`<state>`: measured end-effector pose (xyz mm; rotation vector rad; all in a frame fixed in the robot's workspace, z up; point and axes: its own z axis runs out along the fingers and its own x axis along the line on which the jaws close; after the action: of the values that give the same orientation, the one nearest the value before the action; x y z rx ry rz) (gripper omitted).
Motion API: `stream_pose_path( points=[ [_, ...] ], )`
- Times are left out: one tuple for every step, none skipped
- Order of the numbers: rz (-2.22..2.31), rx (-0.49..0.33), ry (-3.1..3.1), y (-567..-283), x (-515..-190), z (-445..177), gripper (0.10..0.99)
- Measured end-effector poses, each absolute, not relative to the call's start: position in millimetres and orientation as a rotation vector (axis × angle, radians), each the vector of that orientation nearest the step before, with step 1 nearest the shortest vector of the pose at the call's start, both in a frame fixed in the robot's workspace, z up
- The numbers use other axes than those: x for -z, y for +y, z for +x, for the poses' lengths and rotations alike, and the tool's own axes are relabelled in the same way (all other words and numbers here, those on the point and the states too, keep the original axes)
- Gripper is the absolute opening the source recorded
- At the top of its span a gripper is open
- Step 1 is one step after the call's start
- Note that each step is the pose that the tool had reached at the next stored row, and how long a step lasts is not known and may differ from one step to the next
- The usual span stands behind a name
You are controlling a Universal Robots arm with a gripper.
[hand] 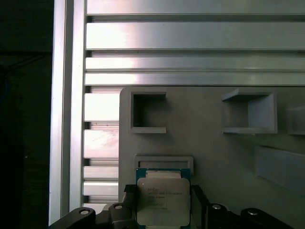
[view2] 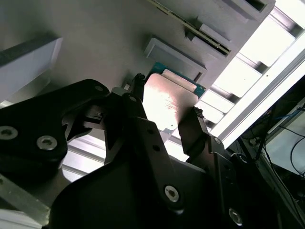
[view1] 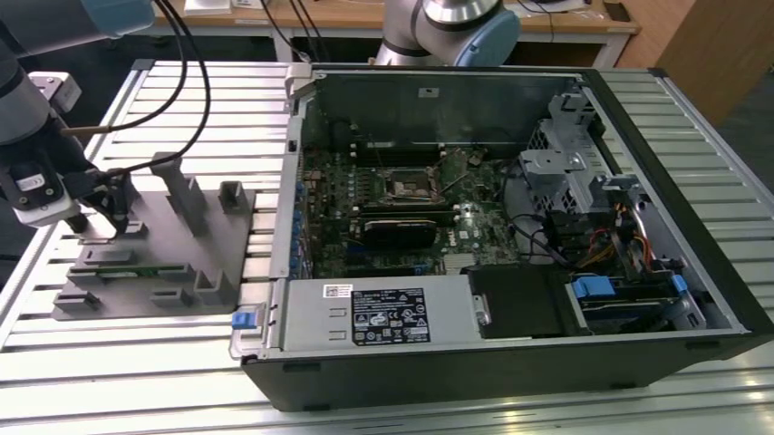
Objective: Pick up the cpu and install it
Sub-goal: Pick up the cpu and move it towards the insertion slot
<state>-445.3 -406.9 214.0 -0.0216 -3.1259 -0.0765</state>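
The cpu [hand: 163,202], a small square chip with a pale silvery top and a green edge, lies on the grey tray [hand: 214,157] beside a low raised ledge. In both wrist views my gripper [hand: 163,188] has one black finger against each of two opposite sides of the cpu [view2: 167,98] and is shut on it. The chip looks level with the tray; I cannot tell whether it is lifted. In the exterior view the gripper [view1: 100,220] hangs over the tray's [view1: 169,272] far corner on that view's left.
An open computer case [view1: 508,227] lies at the exterior view's right, with the motherboard and its dark square socket [view1: 408,184] in the middle. Upright posts [view1: 184,195] and a green memory stick [view1: 127,270] stand on the tray. The slatted metal table [view1: 145,362] carries everything.
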Motion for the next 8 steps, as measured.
stream_pose_path(
  points=[
    [-0.022,0.077,-3.126,-406.8,-214.1,-445.3,0.541],
    [-0.022,0.077,-3.126,-406.7,-214.3,-445.3,0.541],
    [-0.022,0.077,-3.126,-406.6,-214.4,-445.3,0.541],
    [-0.022,0.077,-3.126,-406.5,-214.5,-445.3,0.541],
    [-0.022,0.077,-3.126,-406.4,-214.6,-445.3,0.541],
    [-0.022,0.077,-3.126,-406.3,-214.8,-445.3,0.541],
    [-0.022,0.077,-3.126,-406.1,-214.9,-445.3,0.541],
    [-0.022,0.077,-3.126,-406.0,-215.1,-445.3,0.541]
  ],
)
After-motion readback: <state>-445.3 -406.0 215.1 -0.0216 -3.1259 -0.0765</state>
